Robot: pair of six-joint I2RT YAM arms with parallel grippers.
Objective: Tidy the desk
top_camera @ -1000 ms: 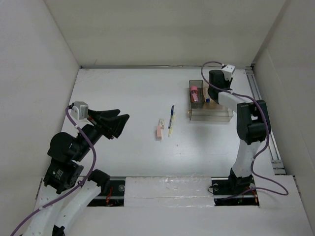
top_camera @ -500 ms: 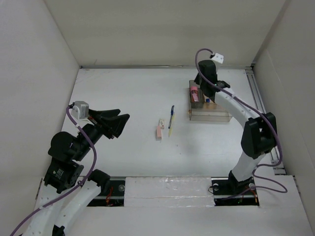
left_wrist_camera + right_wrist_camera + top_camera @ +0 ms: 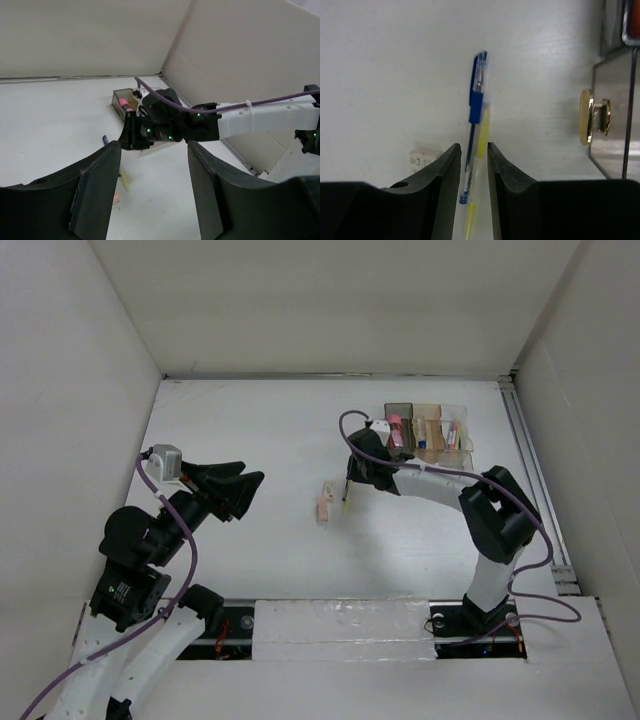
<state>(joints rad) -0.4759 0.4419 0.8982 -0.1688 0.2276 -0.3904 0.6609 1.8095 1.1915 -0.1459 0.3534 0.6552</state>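
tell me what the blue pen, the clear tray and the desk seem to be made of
Blue pen: plastic, glossy; see-through barrel, opaque blue cap.
Clear tray: likely acrylic or similar hard plastic; its walls are transparent with shiny edges.
Desk: matte white top with no glare, perhaps laminate or painted board; the look leaves that open.

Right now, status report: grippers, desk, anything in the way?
Left gripper open, empty. Right gripper open over blue pen and yellow pen on desk. Pink eraser loose beside them; nothing blocking.
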